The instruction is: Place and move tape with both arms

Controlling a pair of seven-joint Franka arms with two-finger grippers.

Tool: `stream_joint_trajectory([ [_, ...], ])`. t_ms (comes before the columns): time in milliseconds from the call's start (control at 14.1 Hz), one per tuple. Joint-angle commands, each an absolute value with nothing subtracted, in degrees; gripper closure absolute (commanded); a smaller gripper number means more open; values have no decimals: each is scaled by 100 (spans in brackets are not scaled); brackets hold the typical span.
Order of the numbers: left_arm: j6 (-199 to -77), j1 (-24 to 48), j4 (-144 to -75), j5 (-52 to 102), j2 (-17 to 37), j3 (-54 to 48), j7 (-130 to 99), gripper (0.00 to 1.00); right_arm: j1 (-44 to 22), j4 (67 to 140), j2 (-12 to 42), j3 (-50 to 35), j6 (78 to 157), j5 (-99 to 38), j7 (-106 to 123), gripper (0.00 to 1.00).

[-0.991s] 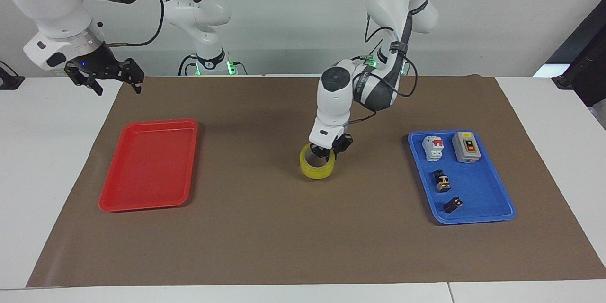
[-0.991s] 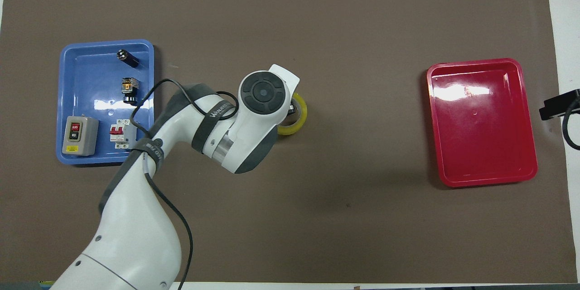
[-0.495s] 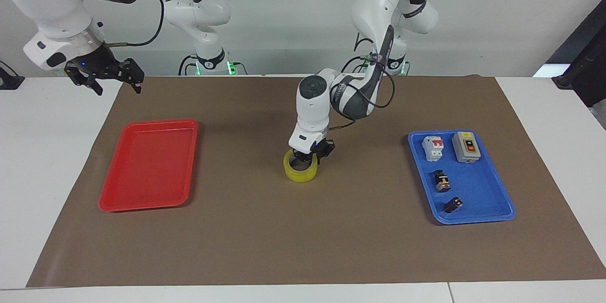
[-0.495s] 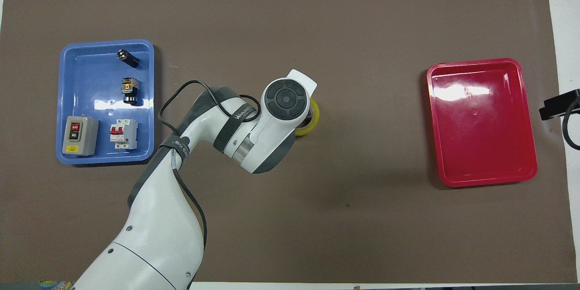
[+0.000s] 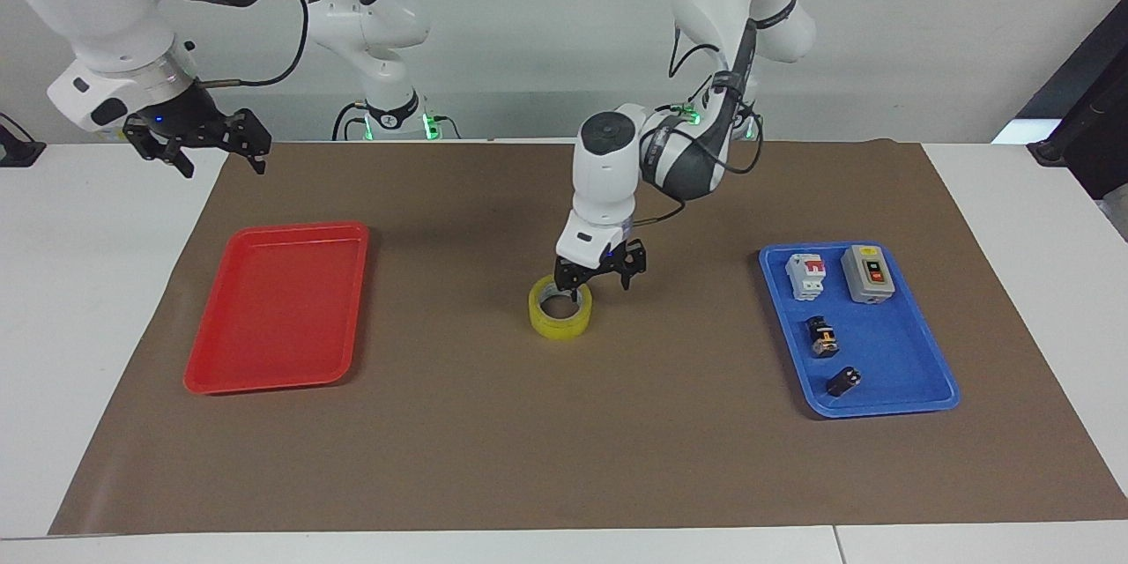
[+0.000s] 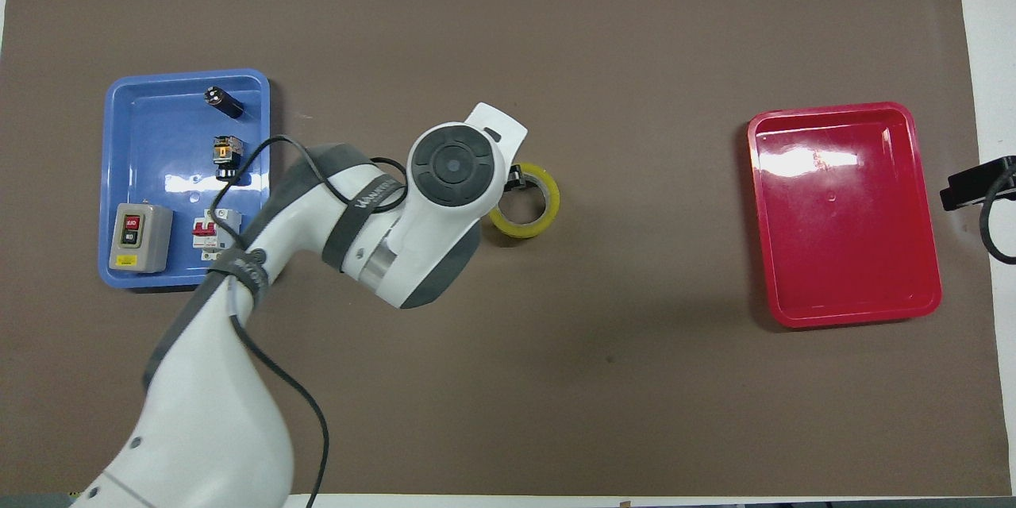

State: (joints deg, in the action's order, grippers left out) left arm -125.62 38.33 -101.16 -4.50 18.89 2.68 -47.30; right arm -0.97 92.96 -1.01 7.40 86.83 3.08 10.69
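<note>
In the facing view, the right gripper hung at the upper left of the frame, over the white table edge beside the brown mat, and this arm waited; its fingers stood apart and held nothing. Below it, at the left of the frame, the red tray lay on the mat with nothing in it. The tape lay flat on the mat near the centre of the frame, between the two trays. The left gripper was just above the tape's upper right rim, its fingers spread apart and holding nothing; one fingertip seemed close to the rim, but I could not tell if it touched. At the right of the frame, the blue tray held a white breaker with red, a grey switch box and two small black parts. The white table showed around the mat on all sides. A plain pale wall filled the top of the frame, and a dark object stood at the upper right corner.
</note>
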Motion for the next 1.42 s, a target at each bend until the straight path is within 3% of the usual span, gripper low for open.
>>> stream_joint_trajectory([
  [0,-12219,3079,-10855,-571,976,229,-4045,0,-149,9343,-167,686,8631,237,1134,0],
  [212,-11788,2332,-10863,-510,634,220,-2966,0,-438,9413,-167,651,9076,-138,933,0],
  [354,-11567,1778,-10837,-187,432,228,-2044,0,-1148,9545,-63,633,9394,-211,-161,0],
  [566,-10971,1109,-10618,44,212,263,-1057,0,-2194,9484,657,633,10279,-237,-1270,0],
  [778,-10224,625,-9978,44,220,281,-293,0,-2934,9562,1360,633,11483,-246,-1994,0],
  [1061,-9327,203,-9168,88,290,281,113,0,-3366,9720,2187,633,12302,-255,-2452,0],
  [1203,-9203,141,-9236,193,220,290,149,0,-3463,10262,2233,633,13004,-255,-2452,0],
  [1344,-9105,123,-9491,193,36,281,158,0,-3463,10467,2197,624,13131,-272,-2452,0],
])
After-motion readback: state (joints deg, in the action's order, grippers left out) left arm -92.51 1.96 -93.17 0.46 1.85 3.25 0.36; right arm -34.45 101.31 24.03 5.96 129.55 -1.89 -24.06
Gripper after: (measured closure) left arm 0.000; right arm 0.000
